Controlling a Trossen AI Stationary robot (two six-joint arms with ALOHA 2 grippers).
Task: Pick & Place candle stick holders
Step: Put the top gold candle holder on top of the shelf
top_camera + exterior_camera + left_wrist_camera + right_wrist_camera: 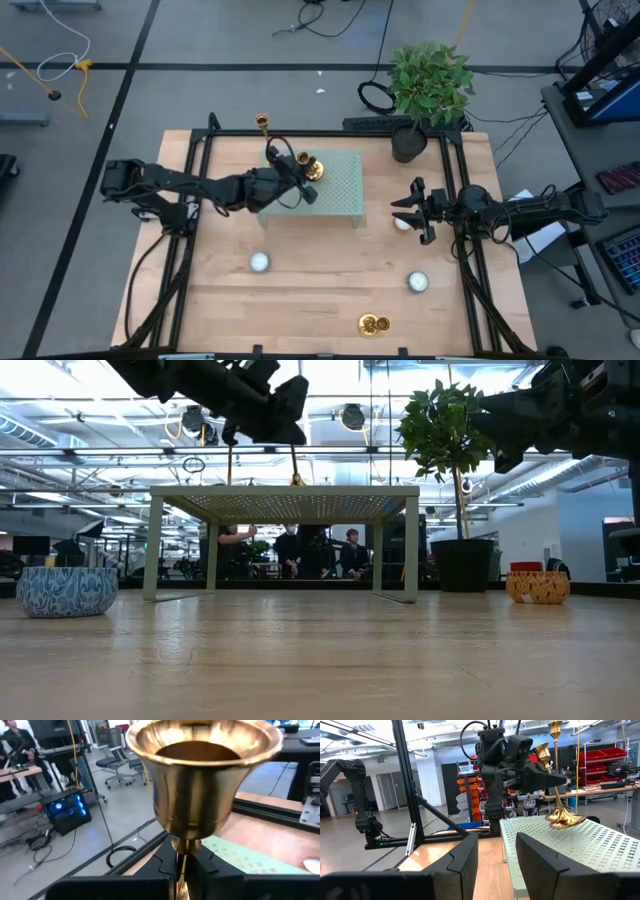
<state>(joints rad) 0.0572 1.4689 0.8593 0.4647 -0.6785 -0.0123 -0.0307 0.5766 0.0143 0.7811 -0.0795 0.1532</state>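
A gold candlestick [312,168] stands tilted on the pale green perforated stand [340,195] at the table's middle. My left gripper [297,180] is shut on it, reaching in from the table's left. A second gold candlestick [262,122] stands upright on its base at the back left of the stand's top. A third [373,324] stands upright on its base near the front edge. My right gripper [410,208] is open and empty to the right of the stand, pointing at it. My left gripper pinches the candlestick's thin stem [183,862] between its two fingers, just below the cup [200,775]. The fingers come in about level from the table's left and lie across the stem. The candlestick leans, with its flared base [564,820] at the stand's top.
A potted plant [430,85] stands at the back right corner. Three small round white things lie on the wood [260,262], [417,282], [403,223]. The low view shows a blue patterned bowl [68,590] and an orange one [537,586]. Black frame rails run along both sides.
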